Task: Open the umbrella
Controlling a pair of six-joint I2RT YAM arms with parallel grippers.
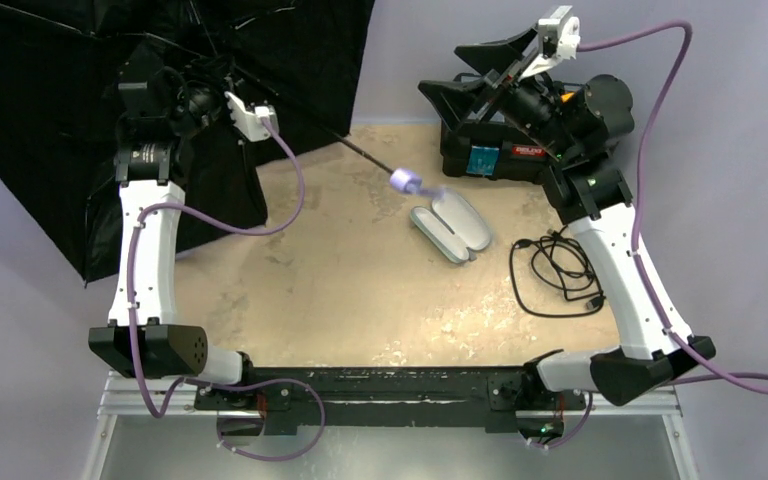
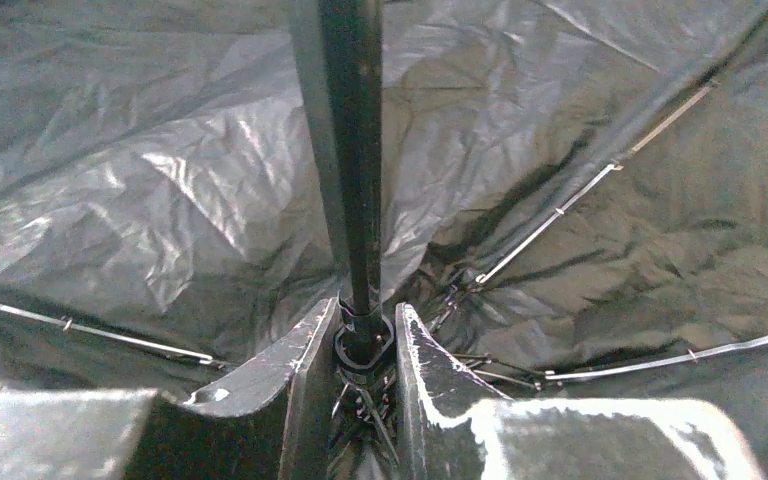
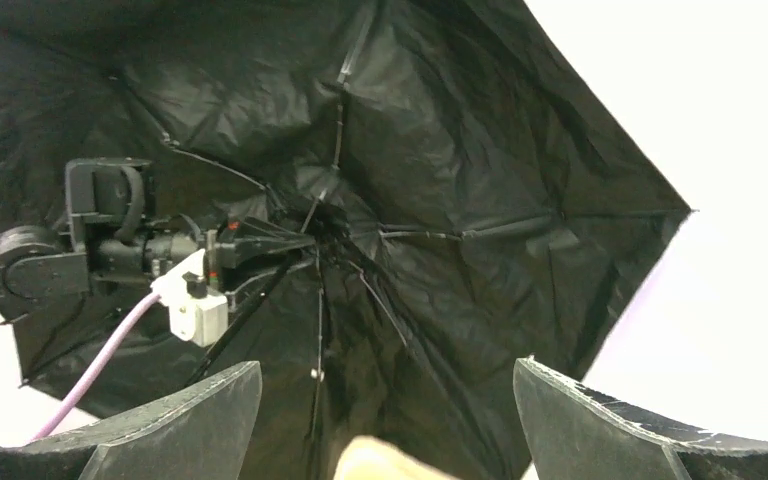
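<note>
Umbrella (image 1: pixel 50 90): canopy (image 3: pixel 460 150) spread far-left; handle (image 1: pixel 405 182) over the counter (image 1: pixel 340 290).
Left gripper (image 2: pixel 365 335): jaws narrow, clamped on shaft (image 2: pixel 352 150).
Right gripper (image 3: pixel 385 400): jaws wide, empty.
Handling: likely light, ribs (image 2: pixel 560 210) fragile; grip stiff shaft or handle.

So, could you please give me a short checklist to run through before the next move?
1. umbrella canopy spread, ribs out: ok.
2. left gripper shut on the shaft near the hub: ok.
3. right gripper open and holding nothing: ok.
4. handle clear of the sleeve: cannot tell.
5. runner latched open: cannot tell.
</note>
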